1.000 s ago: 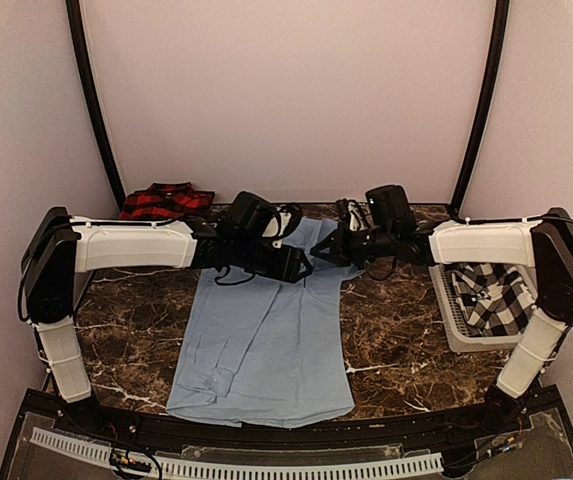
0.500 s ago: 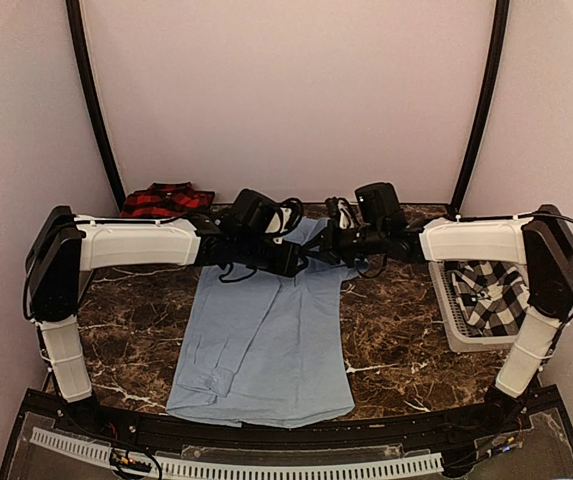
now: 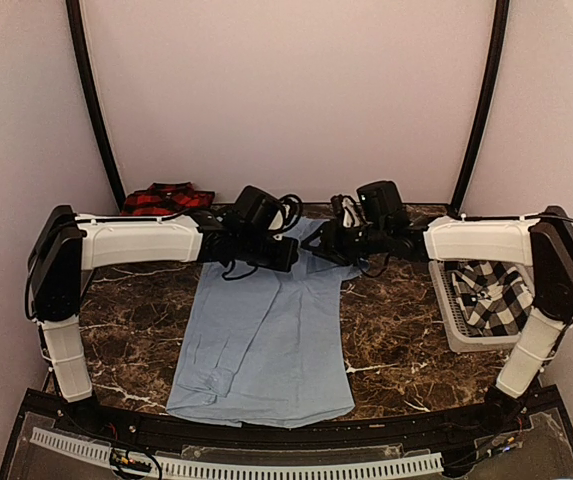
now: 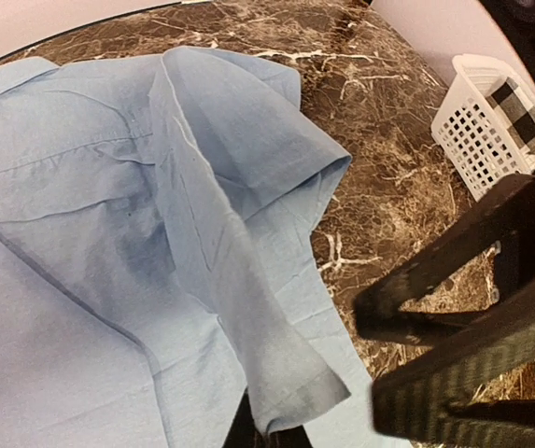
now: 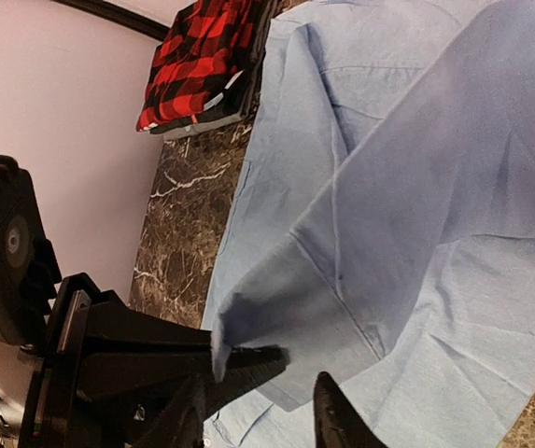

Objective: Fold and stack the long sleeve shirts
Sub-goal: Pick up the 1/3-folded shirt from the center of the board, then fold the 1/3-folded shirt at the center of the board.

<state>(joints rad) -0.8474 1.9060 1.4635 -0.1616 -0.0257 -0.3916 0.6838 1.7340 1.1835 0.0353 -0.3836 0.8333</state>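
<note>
The light blue shirt (image 3: 266,340) lies spread on the marble table, its right sleeve lifted near the collar end. My left gripper (image 3: 288,256) is shut on that sleeve's cuff (image 4: 295,383), seen at the bottom edge of the left wrist view (image 4: 267,435). My right gripper (image 3: 318,246) faces it closely and stands open (image 5: 260,387), its fingers apart just short of the cuff without pinching it. The red-and-black plaid shirt (image 3: 166,198) sits folded at the back left. The black-and-white checked shirt (image 3: 491,295) lies in the basket.
A white lattice basket (image 3: 450,330) stands at the table's right edge, also seen in the left wrist view (image 4: 472,140). Black frame poles rise at the back corners. Both forearms stretch across the back half of the table, above the shirt's collar end.
The left gripper has shut on the blue sleeve's cuff, and the right gripper, shut on it before, has opened. The two grippers stayed close together.
</note>
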